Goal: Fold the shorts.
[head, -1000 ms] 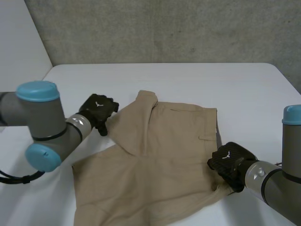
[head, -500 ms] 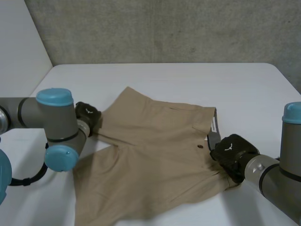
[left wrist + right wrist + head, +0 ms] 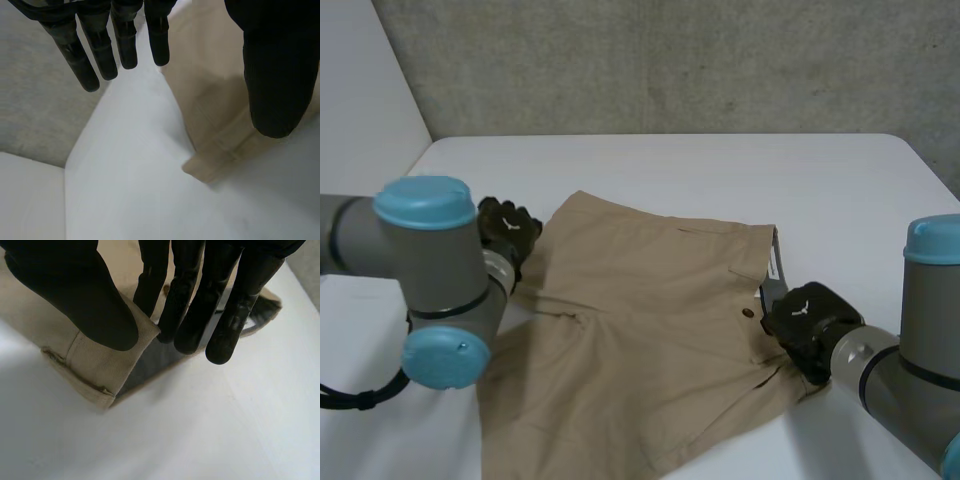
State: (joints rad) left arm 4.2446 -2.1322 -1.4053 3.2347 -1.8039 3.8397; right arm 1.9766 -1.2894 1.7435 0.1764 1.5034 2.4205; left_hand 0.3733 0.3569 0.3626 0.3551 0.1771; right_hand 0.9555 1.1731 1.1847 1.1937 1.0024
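Tan shorts, right hand pinching waistband

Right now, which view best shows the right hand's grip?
Right wrist view: the right hand pinches the shorts at the waistband, thumb outside, fingers inside. Head view gives the hand's back there; left wrist view, a leg hem.

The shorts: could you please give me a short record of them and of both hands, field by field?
shorts: tan, spread out on the white table
left hand: open, fingers straight, beside a leg hem corner
right hand: pinches the waistband between thumb and fingers
waistband: edge turned up, dark lining showing
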